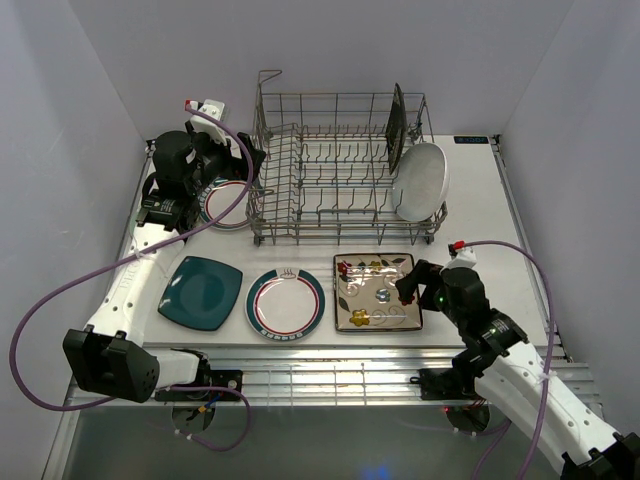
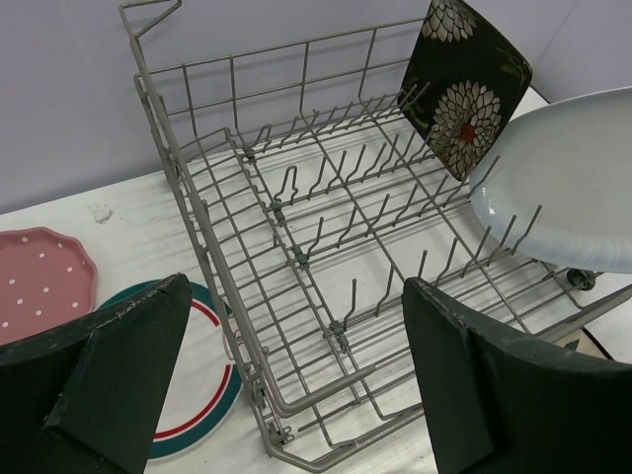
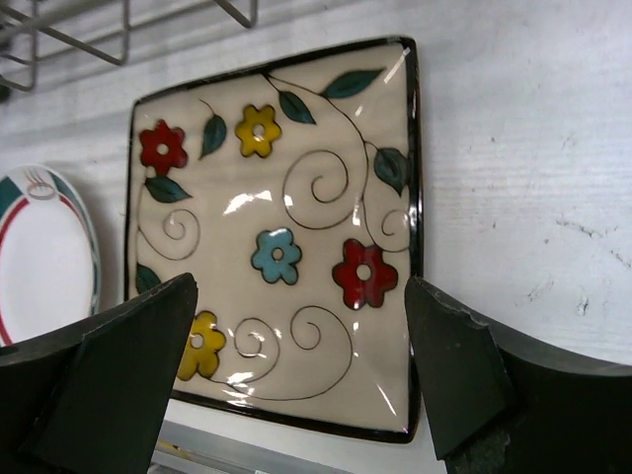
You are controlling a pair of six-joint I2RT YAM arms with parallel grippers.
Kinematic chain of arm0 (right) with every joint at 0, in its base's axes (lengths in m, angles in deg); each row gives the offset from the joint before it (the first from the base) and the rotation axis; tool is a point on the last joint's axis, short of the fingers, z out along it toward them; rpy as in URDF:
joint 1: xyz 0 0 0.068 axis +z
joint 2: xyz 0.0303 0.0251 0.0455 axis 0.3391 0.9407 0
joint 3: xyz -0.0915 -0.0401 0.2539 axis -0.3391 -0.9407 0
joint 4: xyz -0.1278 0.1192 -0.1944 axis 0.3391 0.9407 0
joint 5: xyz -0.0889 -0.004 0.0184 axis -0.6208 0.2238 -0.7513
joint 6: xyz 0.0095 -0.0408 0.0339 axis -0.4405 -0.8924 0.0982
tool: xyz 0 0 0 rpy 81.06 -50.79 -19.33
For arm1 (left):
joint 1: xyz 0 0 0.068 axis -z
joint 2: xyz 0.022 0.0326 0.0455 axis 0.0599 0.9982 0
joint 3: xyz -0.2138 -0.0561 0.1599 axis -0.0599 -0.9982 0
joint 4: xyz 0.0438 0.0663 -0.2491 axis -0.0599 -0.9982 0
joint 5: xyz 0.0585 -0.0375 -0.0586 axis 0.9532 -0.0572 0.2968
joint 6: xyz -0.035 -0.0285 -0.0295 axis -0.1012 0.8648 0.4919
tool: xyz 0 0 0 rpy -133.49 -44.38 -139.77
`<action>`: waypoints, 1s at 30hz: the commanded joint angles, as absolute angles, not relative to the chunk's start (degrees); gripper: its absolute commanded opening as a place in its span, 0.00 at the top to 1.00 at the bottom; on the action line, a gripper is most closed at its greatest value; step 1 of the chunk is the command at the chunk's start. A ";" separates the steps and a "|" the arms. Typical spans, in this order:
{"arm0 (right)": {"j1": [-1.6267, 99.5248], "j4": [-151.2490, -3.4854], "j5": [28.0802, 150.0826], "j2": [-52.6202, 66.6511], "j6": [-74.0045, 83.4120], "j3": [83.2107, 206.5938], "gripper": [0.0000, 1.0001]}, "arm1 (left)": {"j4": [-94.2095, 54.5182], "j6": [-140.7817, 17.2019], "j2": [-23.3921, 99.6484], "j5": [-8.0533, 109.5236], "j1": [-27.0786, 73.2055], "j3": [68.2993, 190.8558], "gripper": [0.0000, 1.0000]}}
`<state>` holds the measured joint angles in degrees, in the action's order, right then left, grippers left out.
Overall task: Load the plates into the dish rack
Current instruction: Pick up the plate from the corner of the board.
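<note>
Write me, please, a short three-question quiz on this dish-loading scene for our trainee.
1. True or false: the rack holds no plates yet.
2. Which plate is nearest the right gripper? A) teal square B) cream floral square C) pink dotted
3. Fill in: the left gripper and the right gripper both stand ____.

Key:
1. False: a dark floral plate and a white oval stand at its right end.
2. B.
3. Open.
</note>
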<state>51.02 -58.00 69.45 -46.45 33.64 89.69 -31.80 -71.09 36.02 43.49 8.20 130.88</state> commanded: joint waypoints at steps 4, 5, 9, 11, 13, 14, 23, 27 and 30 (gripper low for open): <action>50.94 -62.66 67.91 -44.01 37.00 85.36 0.09 | -31.18 -70.91 33.65 43.18 8.43 130.18 0.02; 50.76 -62.93 67.38 -43.92 37.09 84.92 0.09 | -31.18 -70.91 33.74 43.09 8.43 130.18 0.02; 50.23 -65.12 67.73 -42.69 37.26 83.33 0.09 | -31.27 -70.82 33.91 42.74 8.43 130.18 0.02; 49.88 -66.27 67.65 -41.73 37.26 82.63 0.09 | -31.27 -70.82 33.91 42.56 8.43 130.18 0.02; 49.71 -66.80 66.85 -40.32 37.53 82.37 0.08 | -31.18 -70.82 33.74 42.56 8.43 130.09 0.02; 49.62 -66.97 66.24 -40.05 37.44 82.02 0.08 | -31.18 -70.82 33.65 42.56 8.43 130.09 0.02; 47.95 -68.82 67.37 -39.88 37.35 79.90 0.00 | -31.27 -70.82 33.65 42.47 8.43 130.09 0.02; 44.45 -71.71 72.02 -40.05 36.56 77.71 0.04 | -31.26 -70.82 33.65 42.30 8.43 130.09 0.02; 39.10 -75.23 78.87 -39.53 35.16 75.70 0.07 | -31.26 -70.82 33.56 42.30 8.43 130.01 0.02</action>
<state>43.48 -70.50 72.36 -39.63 36.32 77.98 -31.80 -70.95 36.00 43.23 8.29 130.84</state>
